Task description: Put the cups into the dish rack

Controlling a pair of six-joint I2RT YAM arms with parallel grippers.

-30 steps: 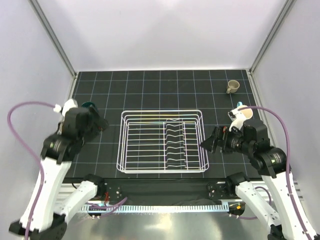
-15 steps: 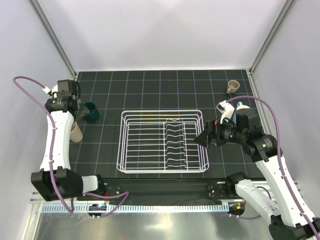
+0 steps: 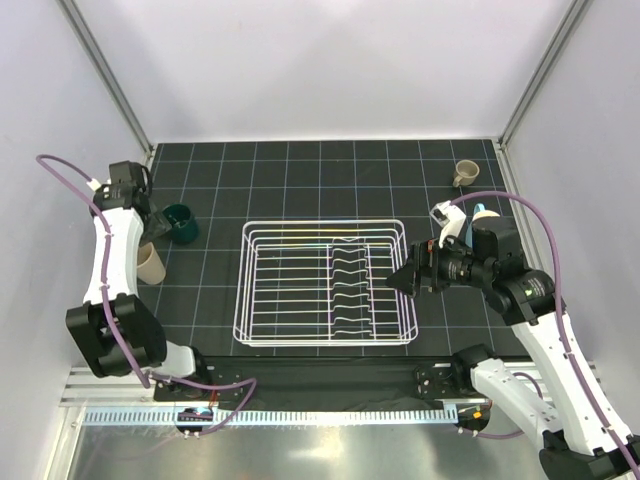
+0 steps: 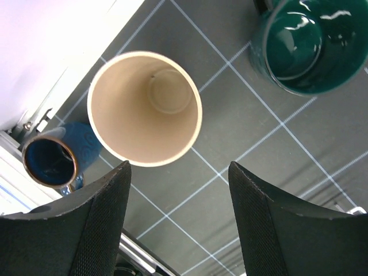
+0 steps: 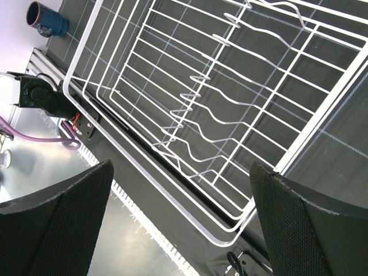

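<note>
Left wrist view: looks straight down into a beige tapered cup [image 4: 144,106], upright on the black gridded mat [image 4: 241,115], smooth and matte inside, with a round rim and a small flat bottom. Finds the left gripper [image 4: 178,167] with jaws well apart and gripping nothing, its black pebbled fingers [image 4: 103,224] short of the cup, not around it. Catches a glossy dark teal-green mug [image 4: 305,43] near at upper right, and a dark blue mug [image 4: 53,161] with a brownish rim just beside the cup at lower left. From the right wrist, sees the right gripper [image 5: 181,172] spread wide and empty over the dish rack [image 5: 190,109], thin white wire with wavy dividers. From the top external view, places that rack mid-mat and a small tan mug [image 3: 466,173] near the far right corner.
</note>
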